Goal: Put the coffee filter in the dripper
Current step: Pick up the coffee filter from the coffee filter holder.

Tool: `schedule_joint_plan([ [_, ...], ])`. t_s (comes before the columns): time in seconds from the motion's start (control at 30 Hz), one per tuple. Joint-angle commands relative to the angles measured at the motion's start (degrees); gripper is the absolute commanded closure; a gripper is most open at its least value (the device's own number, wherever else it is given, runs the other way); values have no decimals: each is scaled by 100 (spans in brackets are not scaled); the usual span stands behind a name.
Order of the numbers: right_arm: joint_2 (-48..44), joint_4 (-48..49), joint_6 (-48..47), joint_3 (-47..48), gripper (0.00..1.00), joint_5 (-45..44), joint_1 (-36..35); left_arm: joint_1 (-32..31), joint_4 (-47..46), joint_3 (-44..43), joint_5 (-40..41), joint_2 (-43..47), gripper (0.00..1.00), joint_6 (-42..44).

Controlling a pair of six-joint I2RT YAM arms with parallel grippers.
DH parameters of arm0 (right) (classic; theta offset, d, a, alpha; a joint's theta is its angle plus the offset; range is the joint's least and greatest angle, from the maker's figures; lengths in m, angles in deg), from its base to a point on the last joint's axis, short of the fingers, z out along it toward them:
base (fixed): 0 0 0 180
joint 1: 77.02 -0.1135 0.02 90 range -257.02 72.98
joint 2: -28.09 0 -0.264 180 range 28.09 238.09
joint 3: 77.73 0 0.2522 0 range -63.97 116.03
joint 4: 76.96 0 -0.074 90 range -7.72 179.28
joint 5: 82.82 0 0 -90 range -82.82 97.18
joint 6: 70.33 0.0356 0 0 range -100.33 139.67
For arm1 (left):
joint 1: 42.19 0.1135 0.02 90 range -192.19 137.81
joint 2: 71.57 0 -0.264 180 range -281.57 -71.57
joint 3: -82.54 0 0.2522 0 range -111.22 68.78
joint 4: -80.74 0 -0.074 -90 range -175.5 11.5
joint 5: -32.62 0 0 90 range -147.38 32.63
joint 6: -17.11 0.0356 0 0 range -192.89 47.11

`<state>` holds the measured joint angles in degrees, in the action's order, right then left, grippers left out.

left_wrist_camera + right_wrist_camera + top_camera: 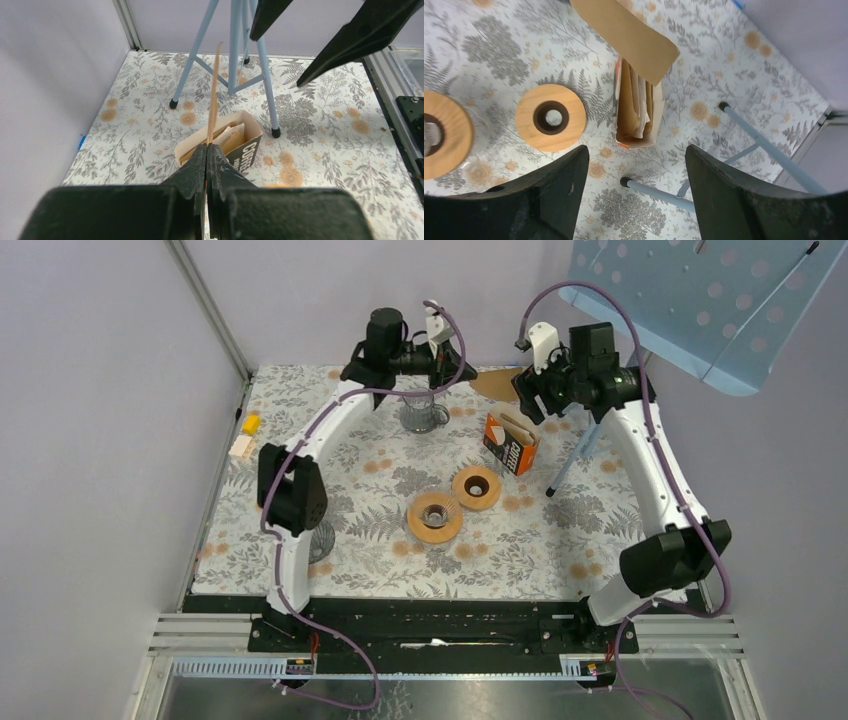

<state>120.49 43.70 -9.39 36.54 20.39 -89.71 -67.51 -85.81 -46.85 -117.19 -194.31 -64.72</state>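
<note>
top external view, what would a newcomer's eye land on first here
First, the brown coffee filter, pinched in the shut left gripper and held up at the far side of the table near the open filter box. Next come the two wooden drippers, side by side at the table's middle. The right gripper hangs open above the box.

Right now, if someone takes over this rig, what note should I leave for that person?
Left gripper: shut on one coffee filter, held above the filter box.
Right gripper: open, holding nothing, hovering by the same box.
Two wooden-ringed drippers: no filter in either.
Done: filter picked. Left: set it in a dripper.
</note>
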Motion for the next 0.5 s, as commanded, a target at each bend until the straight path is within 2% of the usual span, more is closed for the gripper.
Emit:
schedule_joint_plan([
  [0.0,-639,-115,-91,398,21,552,20,54,1236,-195,107,1038,100,587],
  [0.27,-839,-998,-598,896,14,1966,-40,45,3464,452,684,2505,100,1445],
  [0.47,-993,-1049,-1147,587,12,2473,-742,10,4221,1157,972,3428,100,1636],
])
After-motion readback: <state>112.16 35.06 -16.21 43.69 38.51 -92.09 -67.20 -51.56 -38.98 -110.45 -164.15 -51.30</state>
